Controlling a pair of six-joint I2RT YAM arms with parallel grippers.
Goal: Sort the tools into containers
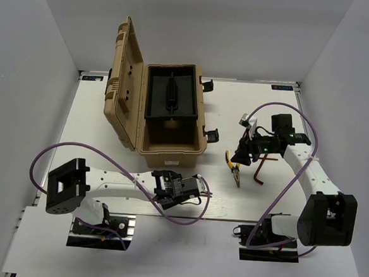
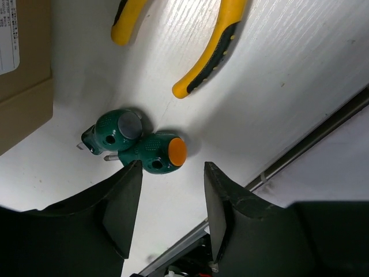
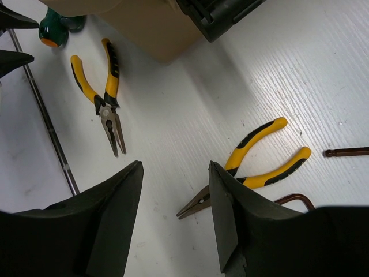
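Observation:
Two green-handled screwdrivers (image 2: 118, 130) (image 2: 158, 153), one with an orange end, lie side by side on the white table just ahead of my open, empty left gripper (image 2: 170, 202). Beyond them are the yellow-and-black handles of one pair of pliers (image 2: 213, 52), which also shows in the right wrist view (image 3: 104, 86). My right gripper (image 3: 176, 202) is open and empty, well above the second pair of pliers (image 3: 262, 164). Two reddish-brown hex keys (image 3: 297, 199) (image 3: 346, 152) lie beside it. In the top view, the left gripper (image 1: 193, 188) is below the toolbox and the right gripper (image 1: 247, 152) is to its right.
An open tan toolbox (image 1: 171, 147) holding a black tray (image 1: 171, 96) stands at the table's middle back, lid up to the left. Its corner shows in the left wrist view (image 2: 23, 98). The table's front rail (image 2: 311, 141) runs close in front of the screwdrivers. White walls enclose the table.

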